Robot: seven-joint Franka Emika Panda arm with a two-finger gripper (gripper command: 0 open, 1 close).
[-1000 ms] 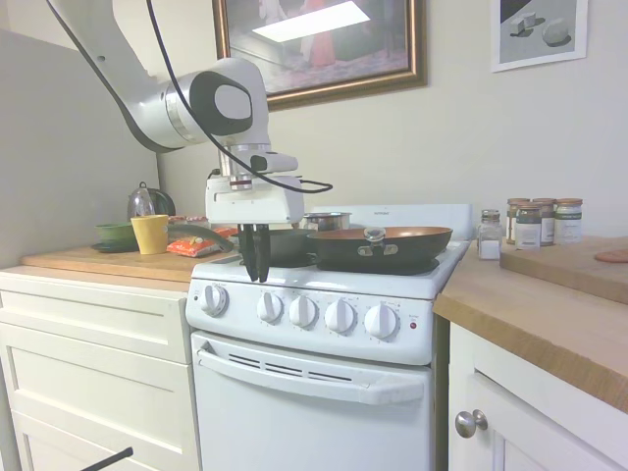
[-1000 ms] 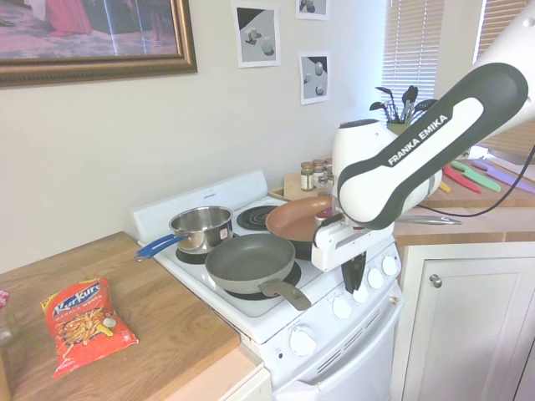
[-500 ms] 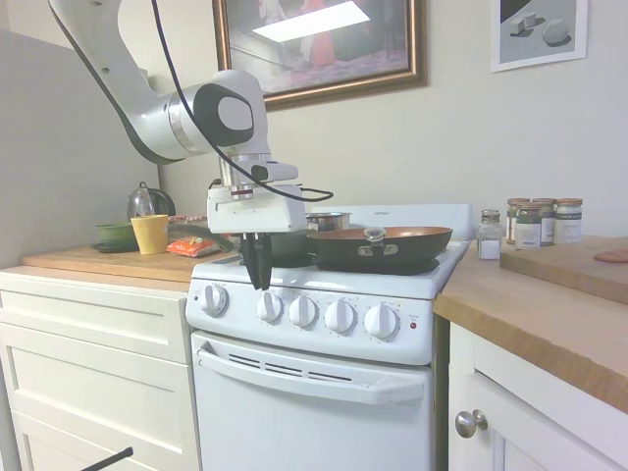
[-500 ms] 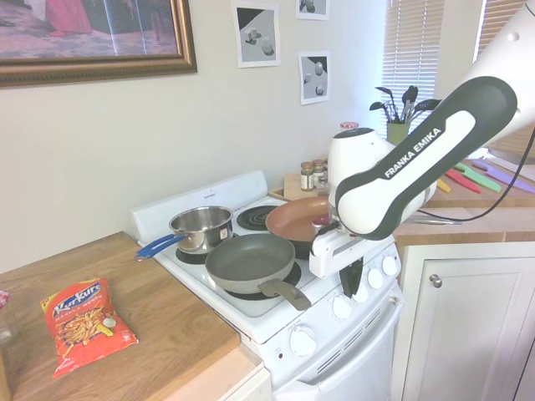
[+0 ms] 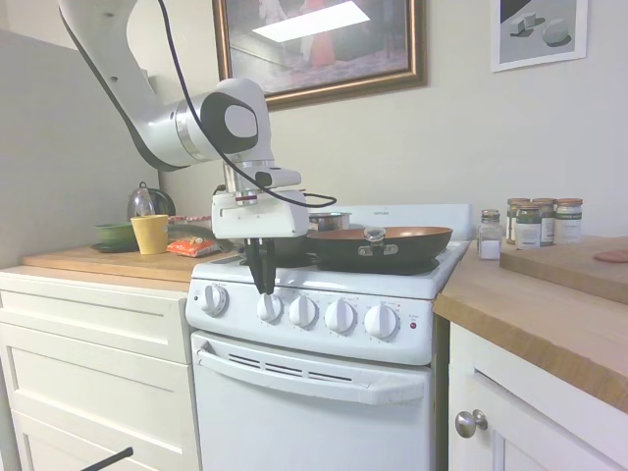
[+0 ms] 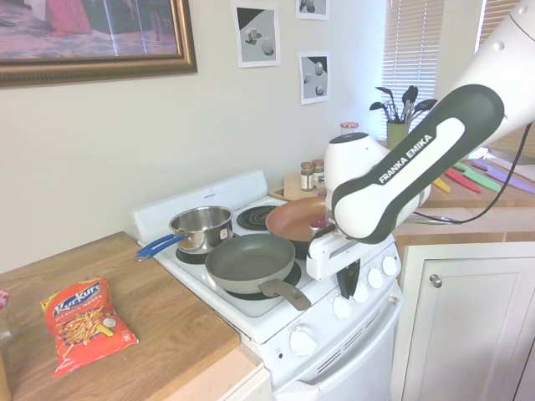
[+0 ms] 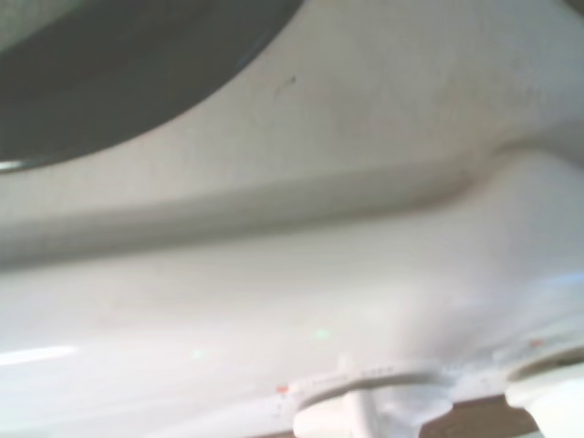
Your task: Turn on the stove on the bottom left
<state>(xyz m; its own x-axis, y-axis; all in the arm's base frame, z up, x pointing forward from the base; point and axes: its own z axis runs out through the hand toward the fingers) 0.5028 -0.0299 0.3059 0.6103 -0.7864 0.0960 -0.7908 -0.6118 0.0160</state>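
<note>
The white stove [image 5: 314, 392] stands between wooden counters, with five round white knobs along its front panel and a small red light [image 5: 413, 325] at the right end. My gripper [image 5: 264, 290] points straight down with its dark fingers together and nothing held. Its tips hang just above the second knob from the left [image 5: 270, 308], right of the leftmost knob [image 5: 214, 299]. From the other side, the gripper [image 6: 346, 292] sits at the stove's front edge over that same knob [image 6: 340, 307]. The blurred wrist view shows the white stove top and a knob [image 7: 365, 418].
A grey frying pan [image 6: 249, 261], a copper pan [image 5: 383, 240] and a steel saucepan with a blue handle [image 6: 201, 227] sit on the burners. The left counter holds a snack bag [image 6: 84, 322] and a yellow cup [image 5: 150, 234]. Spice jars [image 5: 535, 224] stand at the right.
The gripper has come down and shifted right along the stove's front edge, from above the gap between the first two knobs to just over the second knob.
</note>
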